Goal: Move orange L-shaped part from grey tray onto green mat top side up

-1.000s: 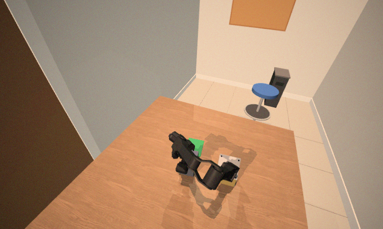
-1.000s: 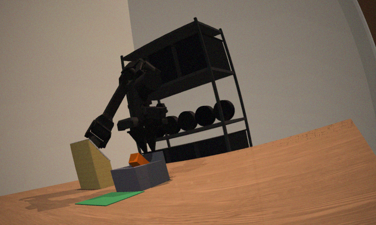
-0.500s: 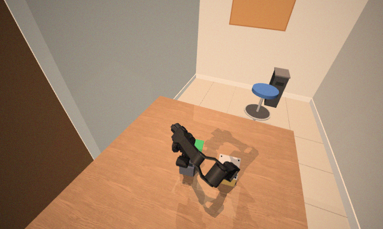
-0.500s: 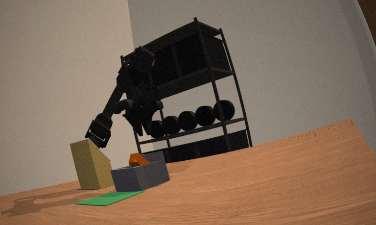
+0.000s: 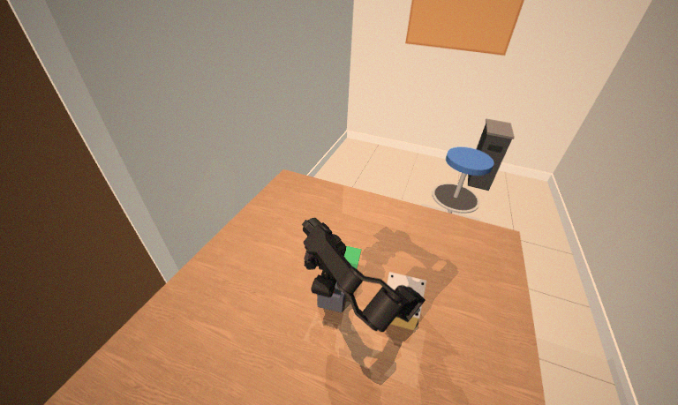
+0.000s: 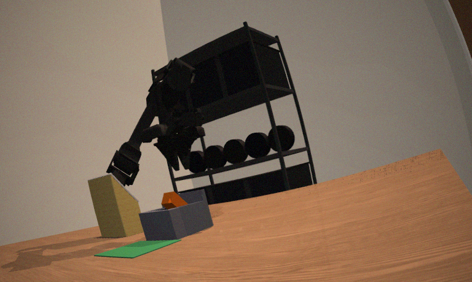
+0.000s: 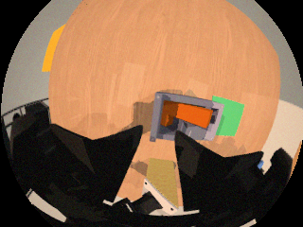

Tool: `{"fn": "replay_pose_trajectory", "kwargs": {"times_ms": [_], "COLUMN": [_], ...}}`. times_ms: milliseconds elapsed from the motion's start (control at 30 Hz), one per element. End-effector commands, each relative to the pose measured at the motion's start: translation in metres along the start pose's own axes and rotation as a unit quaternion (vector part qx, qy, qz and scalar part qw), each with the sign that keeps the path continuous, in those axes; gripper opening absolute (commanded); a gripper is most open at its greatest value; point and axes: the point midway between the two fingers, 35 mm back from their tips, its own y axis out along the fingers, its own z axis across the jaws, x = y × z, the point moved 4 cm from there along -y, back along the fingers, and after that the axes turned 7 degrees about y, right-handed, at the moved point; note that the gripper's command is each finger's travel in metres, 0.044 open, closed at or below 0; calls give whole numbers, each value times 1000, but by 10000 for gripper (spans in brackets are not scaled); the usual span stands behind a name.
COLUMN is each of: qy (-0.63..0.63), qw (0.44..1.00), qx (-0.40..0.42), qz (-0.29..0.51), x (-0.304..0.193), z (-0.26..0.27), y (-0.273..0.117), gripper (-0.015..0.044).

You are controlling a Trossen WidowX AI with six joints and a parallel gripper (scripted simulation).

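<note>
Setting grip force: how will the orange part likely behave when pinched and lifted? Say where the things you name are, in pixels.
Probably stiff: the orange part (image 6: 174, 199) (image 7: 191, 114) keeps crisp, straight edges while propped at a slant. It may pivot or slide back into the grey tray (image 6: 158, 226) (image 7: 157, 115) if nudged, since one end stands above the rim. Its flat sides should suit a pinch.

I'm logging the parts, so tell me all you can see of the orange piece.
The orange part looks matte and L-shaped, with a long bar and a short leg. It lies tilted in the grey tray, the end nearer the green mat raised. The gripper isn't touching it.
</note>
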Motion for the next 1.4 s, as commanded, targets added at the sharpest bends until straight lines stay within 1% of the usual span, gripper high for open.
{"fn": "replay_pose_trajectory", "kwargs": {"times_ms": [0, 100, 167, 267, 367, 500, 567, 833, 1067, 1367], "qy": [11, 90, 178, 329, 474, 648, 698, 704, 704, 704], "qw": [1000, 996, 984, 944, 881, 762, 716, 710, 710, 710], "qx": [0, 0, -1, -2, -4, -5, -5, -5, -5, -5], "qz": [1, 1, 1, 2, 2, 3, 3, 3, 3, 3], "x": [0, 3, 6, 10, 14, 18, 19, 19, 19, 19], "z": [-1, -8, -16, -30, -45, -65, -71, -72, -72, -72], "y": [1, 0, -1, -2, -2, -3, -3, -2, 27, 35], "gripper": [206, 280, 280, 280, 280, 280, 280, 280, 280, 280]}}
